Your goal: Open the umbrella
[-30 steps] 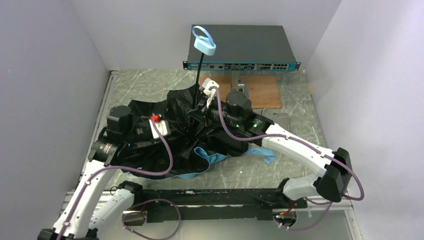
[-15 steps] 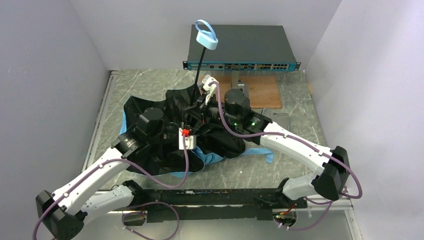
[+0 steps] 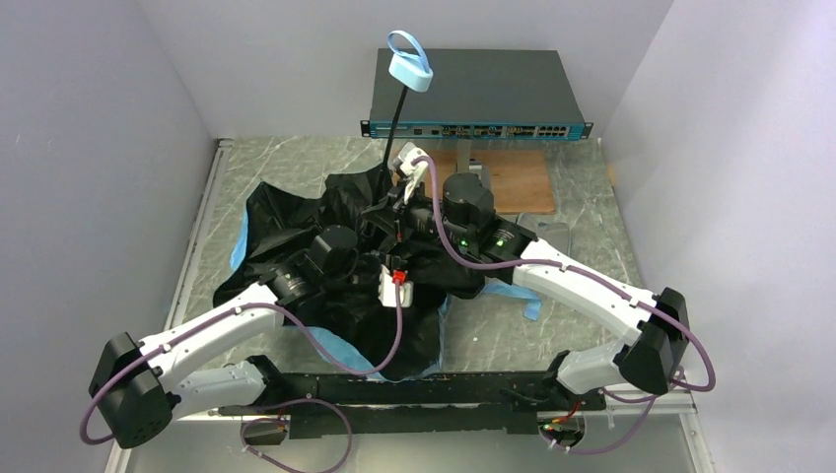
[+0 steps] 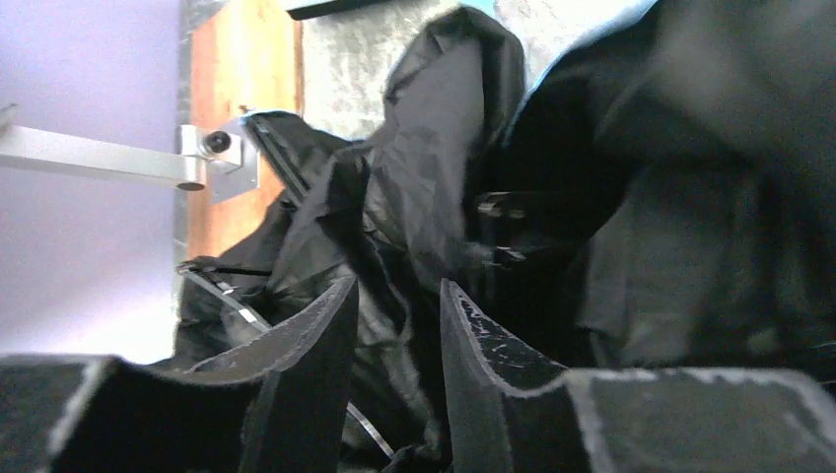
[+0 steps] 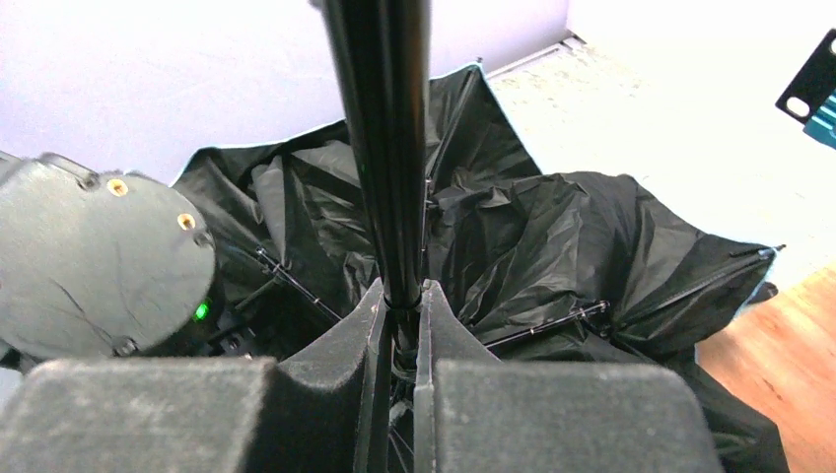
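The umbrella lies as a crumpled black canopy (image 3: 281,217) with sky-blue edges on the table. Its thin black shaft (image 3: 392,138) rises to a pale-blue handle (image 3: 409,71) with a loop strap. My right gripper (image 3: 392,202) is shut on the shaft low down, just above the folds; in the right wrist view its pads (image 5: 399,291) pinch the shaft (image 5: 380,118). My left gripper (image 3: 380,254) reaches into the middle of the canopy, just below the right one. Its jaws (image 4: 399,296) stand partly apart, with black fabric (image 4: 434,148) and a metal rib behind the gap.
A black network switch (image 3: 473,94) sits at the back, with a wooden board (image 3: 518,177) and a metal bracket (image 4: 99,163) in front of it. Grey walls close in on both sides. The left arm's purple cable (image 3: 394,330) hangs over the canopy's front.
My left arm has swung right and forward across the canopy into its middle, dragging fabric toward the front. The right gripper has kept its hold on the shaft.
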`<state>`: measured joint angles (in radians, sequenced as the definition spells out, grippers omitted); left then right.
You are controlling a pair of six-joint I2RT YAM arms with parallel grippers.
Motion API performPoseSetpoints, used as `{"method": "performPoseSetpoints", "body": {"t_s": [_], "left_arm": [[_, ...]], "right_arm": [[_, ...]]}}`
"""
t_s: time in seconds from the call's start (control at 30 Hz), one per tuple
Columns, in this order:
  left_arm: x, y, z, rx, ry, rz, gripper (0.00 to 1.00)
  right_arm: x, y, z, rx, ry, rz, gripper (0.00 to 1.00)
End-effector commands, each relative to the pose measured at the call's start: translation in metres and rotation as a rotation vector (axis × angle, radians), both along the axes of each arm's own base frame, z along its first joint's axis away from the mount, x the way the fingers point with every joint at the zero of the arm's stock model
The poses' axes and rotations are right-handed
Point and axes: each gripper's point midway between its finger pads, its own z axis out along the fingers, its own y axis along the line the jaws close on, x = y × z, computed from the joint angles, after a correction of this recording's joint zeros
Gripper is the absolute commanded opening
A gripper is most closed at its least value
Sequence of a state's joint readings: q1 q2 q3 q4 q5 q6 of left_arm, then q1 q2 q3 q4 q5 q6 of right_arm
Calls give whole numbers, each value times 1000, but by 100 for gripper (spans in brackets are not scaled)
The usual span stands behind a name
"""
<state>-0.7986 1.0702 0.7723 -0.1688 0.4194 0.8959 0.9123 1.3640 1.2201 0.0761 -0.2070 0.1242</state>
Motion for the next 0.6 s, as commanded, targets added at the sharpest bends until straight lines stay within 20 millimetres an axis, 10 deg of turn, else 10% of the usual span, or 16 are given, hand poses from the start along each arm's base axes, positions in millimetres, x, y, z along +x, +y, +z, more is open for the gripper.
{"method": "performPoseSetpoints", "body": {"t_s": [0.0,0.57], "left_arm": [[-22,-2,-25,50,52,-70,47],[-59,39,-62,169,211,-52,75]], "right_arm": [[0,0,94,193,-183,2,0],[18,-24,130,193,-317,-19,0]]}}
